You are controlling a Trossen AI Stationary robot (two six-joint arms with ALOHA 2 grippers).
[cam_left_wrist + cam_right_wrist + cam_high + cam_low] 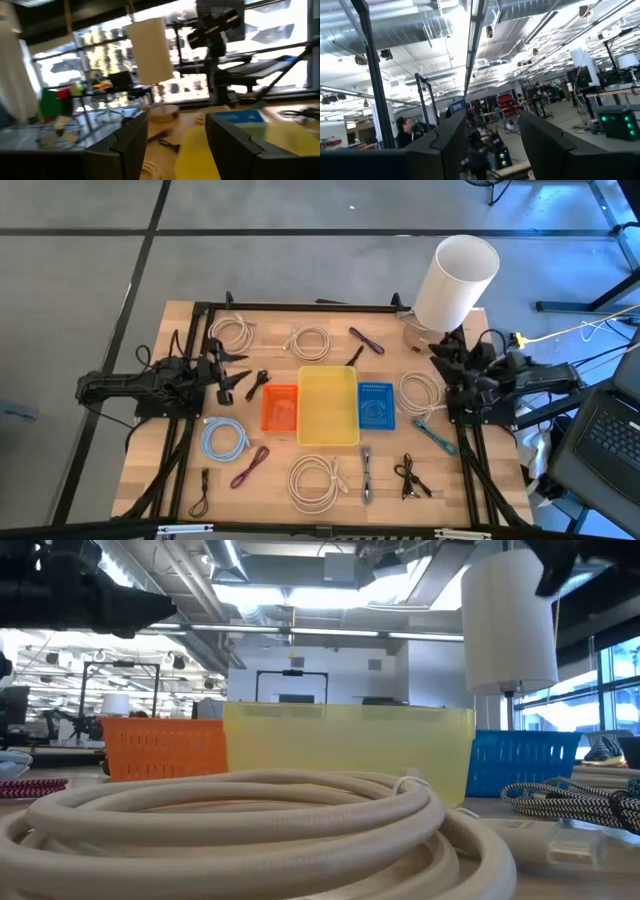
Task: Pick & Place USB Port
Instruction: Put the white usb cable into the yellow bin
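Observation:
Three small bins sit side by side mid-table in the high view: orange [280, 408], yellow [328, 405], blue [376, 404]. Coiled and loose cables lie around them: white coils [311, 342] [418, 390] [316, 480], a blue coil [225, 440], a maroon cable [250, 467], and a black cable [258, 383]. My left gripper [235, 377] hovers open left of the orange bin, raised above the table. In its wrist view the left gripper [177, 145] faces the yellow bin [195, 155]. My right gripper [445, 360] is open and raised near the white coil on the table's right side. Its wrist view shows the right gripper [492, 145] open against the room.
A tall white cylinder [455, 280] stands on a round base at the table's far right corner. More cables lie along the near edge: a braided one [367, 473], a black one [410, 475], and a teal one [435, 435]. A laptop [605, 445] sits off the table's right edge.

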